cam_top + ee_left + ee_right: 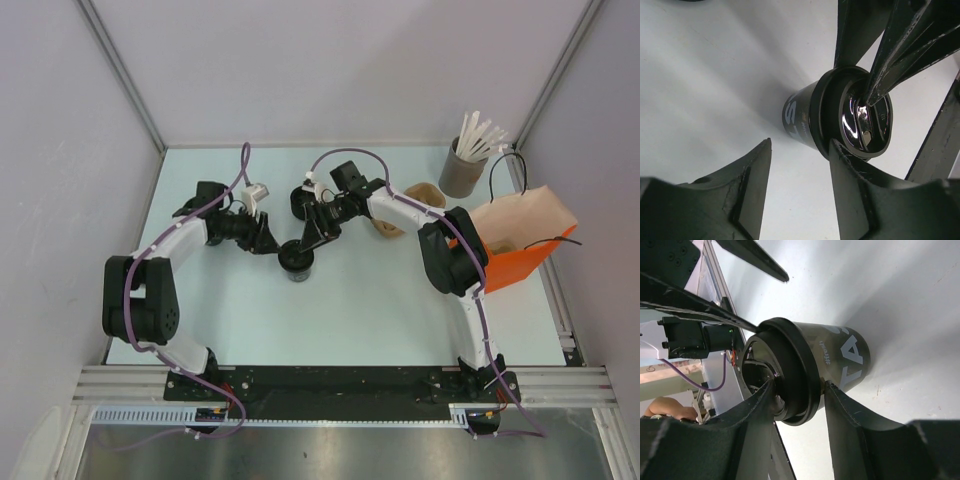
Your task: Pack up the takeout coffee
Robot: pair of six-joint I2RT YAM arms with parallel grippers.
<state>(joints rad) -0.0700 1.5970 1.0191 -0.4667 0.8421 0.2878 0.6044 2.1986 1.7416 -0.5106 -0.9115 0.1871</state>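
From where I stand, the right claw (pixel 797 385) has its jaws drawn partway in over the edge of the takeout coffee (pixel 845 360). One finger (pixel 752 412) lies on top of the black lid (pixel 795 370) and the other presses the cup's wall just under the lid's rim, so it has the cup pinched by its edge. The left claw (pixel 800 144) is open. The tip of one finger (pixel 860 195) touches the lid's rim from the other side, and its partner is apart from the cup. The cup itself is dark with white lettering on its wall. In the overhead view it stands on the pale table (pixel 380 310) about midway across, right where the two arms meet. Well apart from it, at the table's right edge, is the orange bag (pixel 520 268), tan on its upper part, with thin black handles. Just behind the bag, in the far right corner, stands a grey tub (pixel 460 175) with white sticks (pixel 485 135) fanning out of its top.
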